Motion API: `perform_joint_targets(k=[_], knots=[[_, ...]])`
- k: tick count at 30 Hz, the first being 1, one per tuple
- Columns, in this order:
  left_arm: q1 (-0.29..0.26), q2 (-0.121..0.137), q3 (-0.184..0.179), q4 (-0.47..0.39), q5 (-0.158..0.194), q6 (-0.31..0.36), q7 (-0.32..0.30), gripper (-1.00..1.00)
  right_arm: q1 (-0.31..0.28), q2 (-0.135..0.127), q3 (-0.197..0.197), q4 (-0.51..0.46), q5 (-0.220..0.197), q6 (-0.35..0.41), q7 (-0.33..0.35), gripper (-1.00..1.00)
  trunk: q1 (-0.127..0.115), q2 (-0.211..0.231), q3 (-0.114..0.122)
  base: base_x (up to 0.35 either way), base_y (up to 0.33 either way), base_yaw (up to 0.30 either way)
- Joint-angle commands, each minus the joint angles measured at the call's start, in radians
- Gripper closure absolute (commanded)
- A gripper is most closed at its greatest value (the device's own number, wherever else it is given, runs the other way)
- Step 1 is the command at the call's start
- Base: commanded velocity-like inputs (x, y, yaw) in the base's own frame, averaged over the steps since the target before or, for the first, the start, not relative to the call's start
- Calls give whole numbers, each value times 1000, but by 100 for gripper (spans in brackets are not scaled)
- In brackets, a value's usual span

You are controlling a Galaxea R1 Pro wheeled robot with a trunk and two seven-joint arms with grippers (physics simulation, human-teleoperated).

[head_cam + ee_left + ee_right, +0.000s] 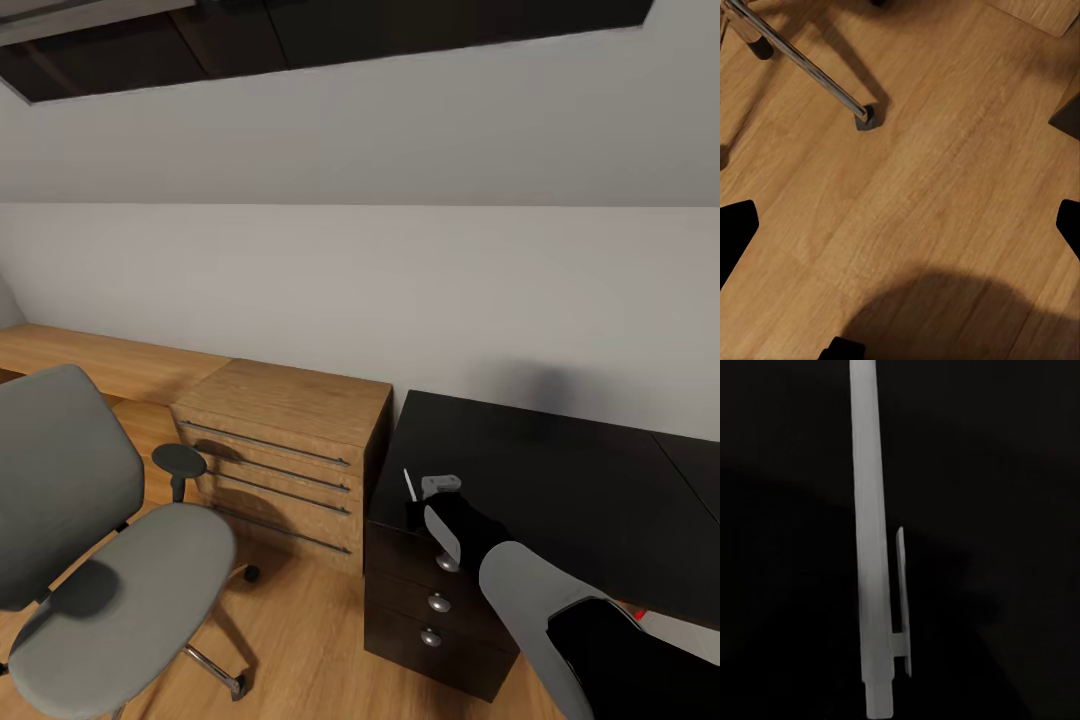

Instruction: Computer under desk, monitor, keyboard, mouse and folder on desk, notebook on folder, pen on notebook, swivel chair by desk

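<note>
My right gripper (418, 508) is shut on a slim white pen (408, 484) and holds it over the front left corner of the glossy black desk (560, 480). In the right wrist view the pen (874, 547) with its clip runs lengthwise against the dark desk top (1005, 472). The grey swivel chair (120, 590) stands at the left on the wood floor, its seat bare. My left gripper (904, 225) hangs open over the floor, near a chrome leg of the chair base (810, 67) and a caster (864, 118).
A low light-wood cabinet (290, 420) with long drawer handles stands between the chair and the desk, against the white wall. Dark drawers (435, 600) with round knobs sit under the desk's left end. A wood ledge (90, 360) runs along the wall at the left.
</note>
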Motion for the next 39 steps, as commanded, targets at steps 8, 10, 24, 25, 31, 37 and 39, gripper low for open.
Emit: perform_joint_targets(k=[8,10,24,25,31,37,39], knots=[[-1,1,-5,0,11,-6,7,-100,0,-1,9,46,-2,7,-10,100,0,0,-1,5,0,0],[-1,1,-5,0,11,-6,7,-100,0,-1,9,46,-2,8,-10,100,0,0,-1,0,0,0],[-1,1,-5,0,11,-6,7,-100,0,-1,9,46,-1,8,-10,100,0,0,-1,0,0,0],[-1,1,-5,0,11,-6,7,-100,0,-1,9,46,-1,8,-10,100,0,0,-1,0,0,0],[-1,1,-6,0,11,-6,7,-100,0,-1,9,46,-1,8,-10,100,0,0,-1,0,0,0],[-1,1,-7,1,12,-5,9,-100,0,-1,9,46,0,8,-10,100,0,0,-1,0,0,0],[-1,1,-7,1,12,-5,10,-100,0,-1,9,46,0,8,-10,100,0,0,-1,0,0,0]])
